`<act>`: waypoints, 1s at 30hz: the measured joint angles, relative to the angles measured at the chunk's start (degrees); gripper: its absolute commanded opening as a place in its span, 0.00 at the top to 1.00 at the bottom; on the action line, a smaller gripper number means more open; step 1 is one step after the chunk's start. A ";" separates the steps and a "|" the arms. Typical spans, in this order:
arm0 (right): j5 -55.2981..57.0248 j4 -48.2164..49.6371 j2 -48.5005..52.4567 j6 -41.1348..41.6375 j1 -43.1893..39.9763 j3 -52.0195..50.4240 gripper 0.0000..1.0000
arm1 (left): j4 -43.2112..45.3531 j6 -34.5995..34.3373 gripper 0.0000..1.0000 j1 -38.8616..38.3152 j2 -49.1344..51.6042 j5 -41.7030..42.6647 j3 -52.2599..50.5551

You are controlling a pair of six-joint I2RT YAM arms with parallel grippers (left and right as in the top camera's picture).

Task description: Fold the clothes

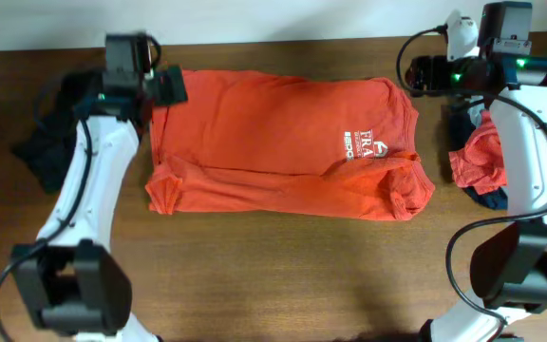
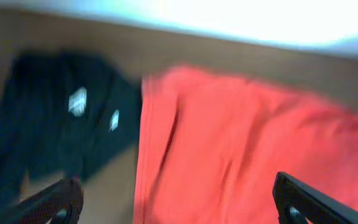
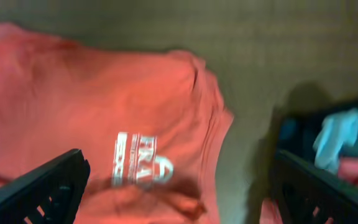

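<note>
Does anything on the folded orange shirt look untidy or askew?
Yes. The orange T-shirt is folded unevenly: its near right corner is bunched into wrinkles, and a crumpled flap sticks out at the near left.

Robot lab bench.
Told by white jointed left arm (image 1: 88, 180) and right arm (image 1: 530, 161) with black cables (image 1: 400, 62) flanking a brown wood-grain worktop (image 1: 273, 275), pale wall strip (image 1: 254, 19) behind, clothes (image 1: 283, 142) spread between.
</note>
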 measured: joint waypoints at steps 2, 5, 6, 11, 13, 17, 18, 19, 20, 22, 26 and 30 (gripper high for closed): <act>-0.15 2.99 0.61 -0.37 0.00 0.00 0.06 | 2.12 0.98 0.02 0.31 4.17 0.66 4.57; -0.37 4.74 2.27 -0.70 0.00 0.02 0.06 | 4.74 1.97 0.02 0.52 11.56 1.40 10.10; -0.55 4.83 3.32 -0.98 0.00 0.04 0.06 | 5.44 2.25 0.02 0.59 14.60 1.53 12.04; -0.57 4.37 6.86 -2.32 0.46 0.02 0.06 | 6.43 3.89 0.02 0.63 29.07 1.92 22.12; -0.57 4.35 7.32 -2.47 0.90 0.02 0.06 | 6.45 4.72 0.02 0.61 33.35 1.68 26.08; -0.57 4.92 7.32 -2.89 1.95 0.04 0.06 | 6.51 5.77 0.04 0.74 37.16 1.20 30.53; -0.57 4.92 7.32 -2.97 2.16 0.04 0.06 | 6.54 5.88 0.04 0.83 37.53 1.16 31.15; -0.59 4.94 7.32 -2.99 2.38 0.04 0.06 | 6.45 6.10 0.06 0.98 37.75 1.14 31.65; -0.59 4.98 7.32 -3.04 2.49 0.04 0.06 | 6.14 6.21 0.07 1.16 37.79 1.05 31.87; -0.61 5.01 7.32 -3.17 2.56 0.04 0.06 | 4.81 6.23 0.11 1.70 37.79 0.92 32.24; -0.79 5.07 7.32 -3.19 2.56 0.04 0.06 | -0.63 5.92 0.20 3.21 37.79 0.55 32.57; -0.79 5.16 7.32 -3.21 2.56 0.04 0.06 | -6.12 4.76 0.26 4.42 37.92 0.26 32.57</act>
